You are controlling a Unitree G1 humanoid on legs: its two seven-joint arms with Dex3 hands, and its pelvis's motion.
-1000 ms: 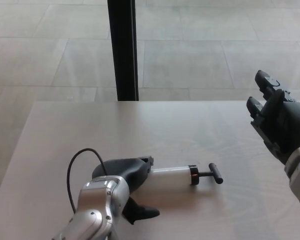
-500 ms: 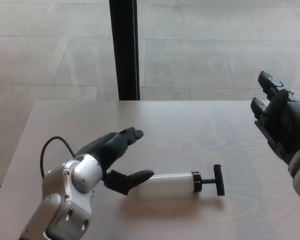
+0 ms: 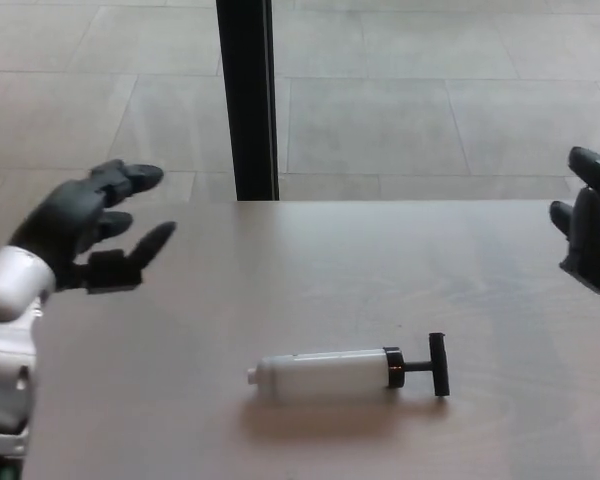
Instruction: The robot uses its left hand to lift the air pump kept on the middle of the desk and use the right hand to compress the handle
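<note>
Tiled floor (image 3: 430, 100): pale grey slabs filling the upper part of the view, from 10 through 2 o'clock. Counter (image 3: 310, 270): light wood-grain top, occupying the lower part of the view, its far edge running straight across just below the floor. Dark post (image 3: 245, 100): black upright at 12 o'clock, standing behind the counter's far edge. Left robot hand (image 3: 85, 225): black, on a silver-white wrist, at 9 o'clock over the counter's left edge; thumb and fingers spread apart, gripping nothing, well apart from the pump. Right robot hand (image 3: 590, 235): black, at 3 o'clock, partly cut off by the picture's edge; its visible fingers are apart and hold nothing, also well clear of the pump. Air pump (image 3: 345, 371): lying on its side on the counter at about 6 o'clock, near the middle, untouched by either hand; white barrel pointing toward 9 o'clock, black collar and thin rod toward 3 o'clock. Pump handle (image 3: 438, 364): short black T-bar at the rod's end, set crosswise to the barrel.
</note>
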